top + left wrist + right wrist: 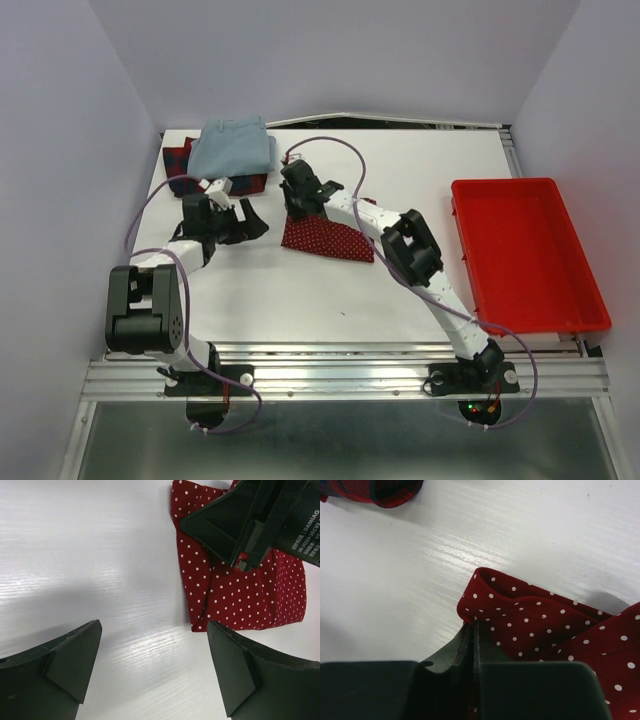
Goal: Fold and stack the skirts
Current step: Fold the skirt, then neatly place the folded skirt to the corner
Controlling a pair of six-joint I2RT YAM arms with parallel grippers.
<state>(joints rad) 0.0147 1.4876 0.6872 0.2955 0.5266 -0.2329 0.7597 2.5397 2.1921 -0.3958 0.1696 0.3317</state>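
Observation:
The dark red dotted skirt [332, 241] lies folded at mid-table. My right gripper [474, 628] is shut on the left corner of the dotted skirt [540, 620], pinching a fold of cloth between its fingers. My left gripper [152, 665] stands open over bare table just left of the dotted skirt [240, 600], touching nothing. The pale blue skirt [232, 148] lies folded on the plaid skirt [180, 162] at the far left. A plaid corner [380, 492] shows in the right wrist view.
A rigid red tray [525, 255] stands on the right side of the table. The two grippers are close together near the dotted skirt's left edge. Walls enclose the table on three sides.

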